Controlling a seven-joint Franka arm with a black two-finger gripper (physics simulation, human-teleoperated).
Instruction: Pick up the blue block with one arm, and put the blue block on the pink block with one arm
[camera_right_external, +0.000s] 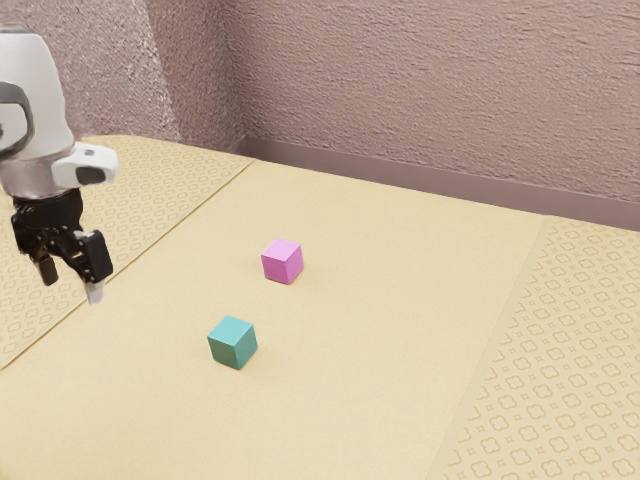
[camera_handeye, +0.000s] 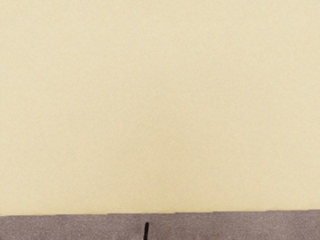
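Spread fairly wide and holding nothing, the claw (camera_right_external: 70, 280) hung above the bench (camera_right_external: 400, 330) at the exterior view's left, near the seam where a patterned band (camera_right_external: 150, 200) met the plain middle panel. That exterior view gave the whole layout. The blue block (camera_right_external: 232, 342) sat on the plain panel, well apart from the claw and toward the exterior view's right of it. The pink block (camera_right_external: 282, 261) stood near the blue one, farther back toward the wall (camera_right_external: 450, 80), and the two did not touch. Both rested flat on the bench.

From the wrist view came something else: plain yellow bench surface (camera_handeye: 160, 100) under the hand, meeting a straight edge with a mauve, rough-textured strip (camera_handeye: 250, 227) that carried a short dark mark (camera_handeye: 146, 230).

Open bench lay on every side of both blocks. A second patterned band (camera_right_external: 560, 380) ran along the exterior view's right, and the back edge met the wall's dark skirting (camera_right_external: 450, 180).
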